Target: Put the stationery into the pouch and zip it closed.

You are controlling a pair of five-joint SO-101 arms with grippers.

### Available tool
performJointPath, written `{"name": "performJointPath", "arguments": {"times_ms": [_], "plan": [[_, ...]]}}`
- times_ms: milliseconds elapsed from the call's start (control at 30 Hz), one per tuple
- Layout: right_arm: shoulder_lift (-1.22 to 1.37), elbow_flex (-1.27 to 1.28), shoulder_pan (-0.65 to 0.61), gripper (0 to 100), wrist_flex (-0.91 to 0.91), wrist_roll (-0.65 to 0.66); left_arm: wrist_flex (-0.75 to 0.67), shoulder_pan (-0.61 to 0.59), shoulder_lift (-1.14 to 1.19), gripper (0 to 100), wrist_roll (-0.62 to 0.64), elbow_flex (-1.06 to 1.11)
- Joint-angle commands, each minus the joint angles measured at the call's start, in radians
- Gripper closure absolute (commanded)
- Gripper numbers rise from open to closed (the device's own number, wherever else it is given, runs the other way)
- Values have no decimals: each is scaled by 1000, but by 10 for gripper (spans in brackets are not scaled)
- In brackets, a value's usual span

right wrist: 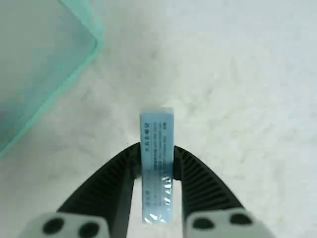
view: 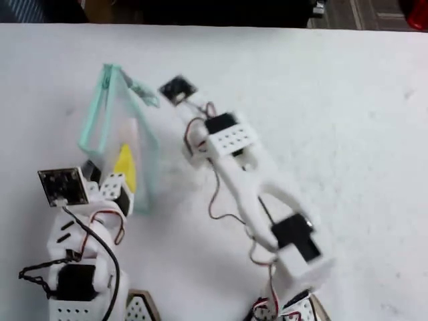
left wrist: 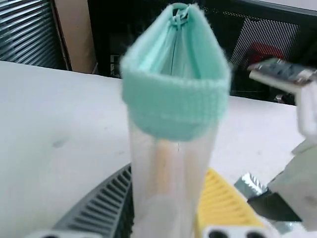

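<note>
Right gripper [right wrist: 157, 166]: clamped on a blue packet [right wrist: 157, 134], over the table [right wrist: 237, 74], near the pouch [right wrist: 39, 59].
Left gripper [left wrist: 163, 213]: clamped on the pouch, grey and yellow fingers [left wrist: 223, 203] on either side.
Pouch: clear with mint trim, a pale stick [left wrist: 163, 163] inside.

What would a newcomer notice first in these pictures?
First comes the clear pouch with its mint-green edge. Its mouth is open, and the left claw grips it at its near end above the white table. Next is the small blue packet, pinched in the right claw over the table beside the pouch.
</note>
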Motion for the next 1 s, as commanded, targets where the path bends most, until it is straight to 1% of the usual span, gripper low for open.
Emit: {"name": "performJointPath", "arguments": {"times_ms": [0, 133, 267, 333, 467, 600, 700, 833, 967], "plan": [[-239, -38, 24, 983, 39, 12, -29, 38, -13, 846, 6, -15], [-466, -34, 7, 983, 45, 12, -28, 59, -13, 843, -2, -18], [-674, -32, -30, 983, 39, 12, 14, 199, -13, 843, -158, -18], [-763, -34, -64, 983, 33, 12, 35, 257, -13, 843, -204, -18], [-878, -32, -147, 983, -38, 5, 40, 274, -13, 842, -209, -20], [-891, -31, -263, 983, -136, 3, 40, 274, -13, 842, -209, -20], [-848, -31, -328, 983, -142, 3, 40, 274, -13, 841, -209, -20], [-779, -28, -346, 983, -137, 3, 41, 272, -13, 787, -206, -21], [-757, 51, -344, 983, -139, 3, 41, 245, -13, 782, -175, -21]]}}
